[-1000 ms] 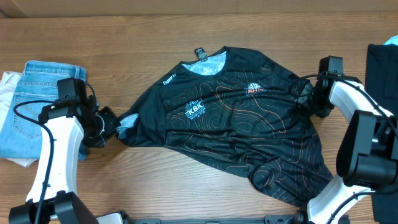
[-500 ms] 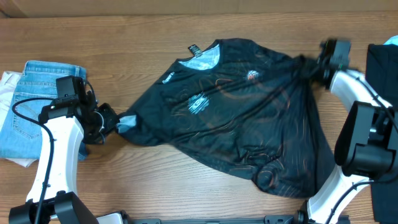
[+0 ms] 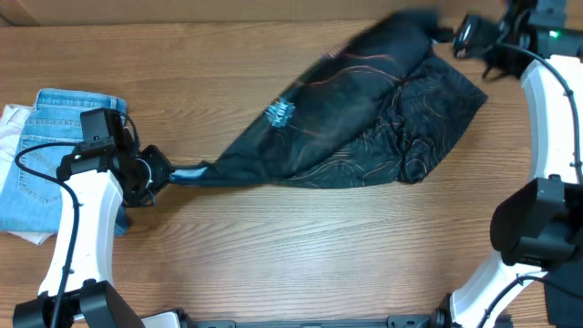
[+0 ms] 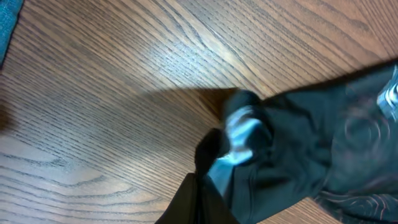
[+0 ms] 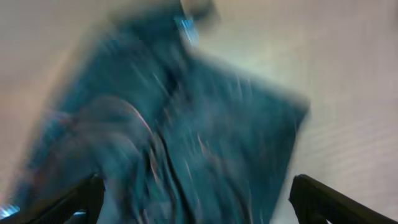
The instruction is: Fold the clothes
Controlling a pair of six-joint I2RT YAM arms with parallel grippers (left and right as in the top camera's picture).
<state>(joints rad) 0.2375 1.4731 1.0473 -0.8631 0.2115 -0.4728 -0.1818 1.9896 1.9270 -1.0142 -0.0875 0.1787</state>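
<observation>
**Overhead view.** The jersey (image 3: 364, 118) is drawn out in a long slanting band across the wooden counter (image 3: 301, 255). It runs from a narrow twisted end at the left up toward the far right corner. There it widens into a doubled-over mass of black cloth marked with fine orange-tan contour lines. A small pale blue logo (image 3: 280, 112) shows on its upper face.

The left claw (image 3: 157, 175) is clamped tight on the narrow end, a bunched sleeve with a little pale lining showing. The upper tip of the jersey is blurred and sits just beside the right claw (image 3: 460, 38) at the far edge of the counter. This view does not show whether the two touch.

To the left of the left arm lie folded light-blue jeans (image 3: 55, 137). A white cloth (image 3: 9, 117) pokes out from under them at the frame's edge.

**Left wrist view.** The gathered sleeve fills the lower right, black with a pale blue inner face turned outward at the bunch. The cloth streams away to the right over the wood grain and casts a shadow on the counter behind it. The claw's own tips cannot be told apart from the dark fabric at the bottom edge. A sliver of denim shows in the top left corner.

**Right wrist view.** The picture is heavily blurred. The right claw's two fingers (image 5: 81, 196) show at the bottom corners, spread wide. The jersey is a smeared dark blue-black shape beyond them, over the pale counter. Nothing lies between the tips, so this claw stands open and grips nothing.
</observation>
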